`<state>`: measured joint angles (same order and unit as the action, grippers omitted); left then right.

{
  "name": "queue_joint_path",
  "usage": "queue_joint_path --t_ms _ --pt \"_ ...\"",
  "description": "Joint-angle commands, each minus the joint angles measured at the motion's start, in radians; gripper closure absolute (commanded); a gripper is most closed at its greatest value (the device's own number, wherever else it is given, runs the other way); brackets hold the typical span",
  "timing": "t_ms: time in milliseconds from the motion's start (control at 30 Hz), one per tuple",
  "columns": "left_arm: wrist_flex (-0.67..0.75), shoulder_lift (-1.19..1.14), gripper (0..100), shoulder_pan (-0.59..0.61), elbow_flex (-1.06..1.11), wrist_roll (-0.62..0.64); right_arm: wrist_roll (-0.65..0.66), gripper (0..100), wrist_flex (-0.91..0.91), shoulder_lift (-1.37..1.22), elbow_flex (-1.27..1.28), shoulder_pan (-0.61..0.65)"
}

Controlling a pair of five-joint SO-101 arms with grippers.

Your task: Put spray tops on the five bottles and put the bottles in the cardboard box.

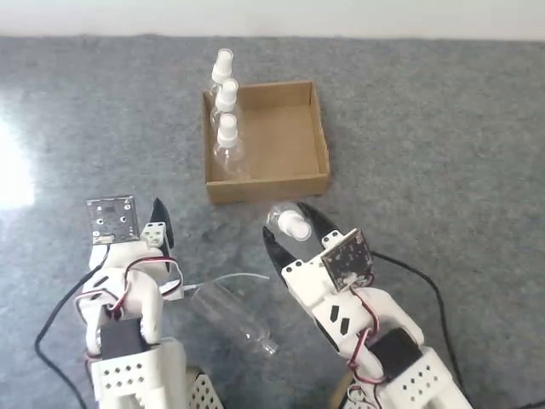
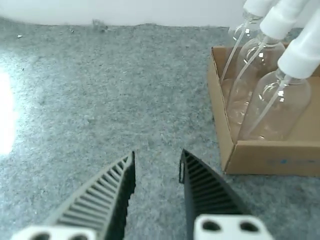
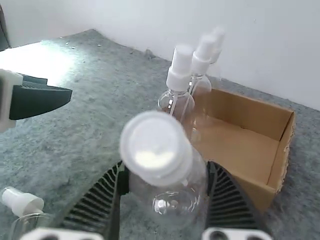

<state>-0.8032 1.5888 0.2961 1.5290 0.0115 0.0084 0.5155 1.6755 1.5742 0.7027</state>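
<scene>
3 capped bottles [image 1: 228,145] in cardboard box [image 1: 298,128], left side. My right end effector [image 3: 165,172] pinches fourth bottle [image 3: 167,197], capped, just near of box. My left end effector [image 2: 157,160] spread, empty. Fifth bottle [image 1: 234,313] lying on tabletop [image 1: 443,128], pending.

The whole work surface is a grey, fuzzy, felt-like mat [image 1: 443,128]. A plain white wall [image 1: 383,17] runs along its far edge, well ahead of the left pincer [image 2: 157,160]. A bright glare patch [image 1: 13,166] sits on the mat to that pincer's left, slightly ahead. Some pale specks [image 2: 20,36] lie near the wall.
</scene>
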Motion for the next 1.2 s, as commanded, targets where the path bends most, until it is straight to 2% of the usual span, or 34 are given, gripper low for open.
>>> queue_joint_path --t_ms 0,233,400,900,1167 --pt "0.031 0.017 87 0.005 -0.010 -0.011 -0.008 89.4 0.082 0.015 -0.129 -0.012" --pt "0.032 0.017 87 0.006 -0.008 -0.011 0.000 89.1 0.124 0.010 -0.215 -0.024" --pt "0.106 0.017 87 0.006 0.027 -0.012 0.000 89.0 0.222 -0.048 -0.384 -0.079" --pt "0.110 0.017 87 0.006 0.031 -0.012 0.000 89.0 0.225 -0.665 -0.799 -0.090" --pt "0.109 0.017 87 0.008 0.031 -0.014 -0.006 89.4 0.180 -0.977 -1.013 -0.199"
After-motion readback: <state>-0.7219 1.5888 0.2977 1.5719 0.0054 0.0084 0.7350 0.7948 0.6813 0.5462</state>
